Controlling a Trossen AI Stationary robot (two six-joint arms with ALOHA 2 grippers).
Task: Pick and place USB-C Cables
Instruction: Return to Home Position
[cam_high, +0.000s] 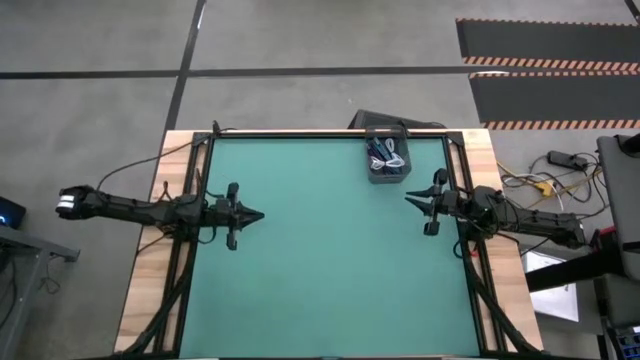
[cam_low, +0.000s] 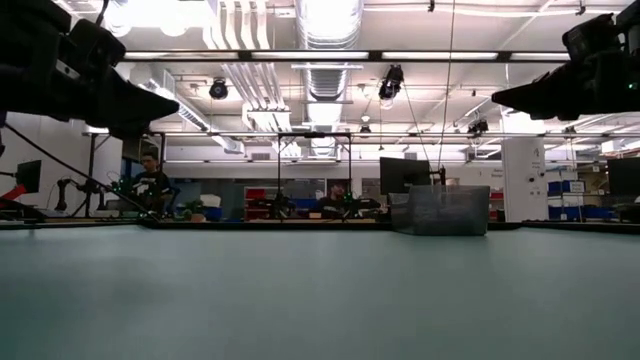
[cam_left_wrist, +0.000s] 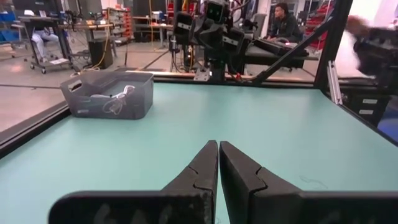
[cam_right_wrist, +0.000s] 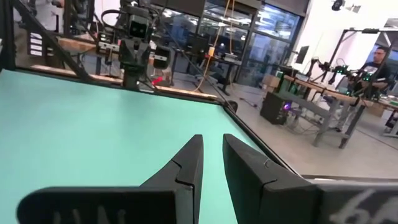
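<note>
Closest to the lens, your left hand (cam_left_wrist: 219, 144) shows its two dark fingers pressed together and empty, hovering above the teal desk (cam_high: 330, 280) on its left side. Opposite it, your right hand (cam_high: 408, 199) hangs over the right side, its fingers a narrow slit apart and gripping nothing. Both point inward and sit well apart from each other, a parked pose that seems to suit a job with no cable left out to collect. The USB-C cables (cam_high: 385, 153) lie heaped inside the dark grey bin (cam_high: 388, 180) near the desk's far edge, closer to your right arm. White and blue strands show there; the others cannot be told apart.
</note>
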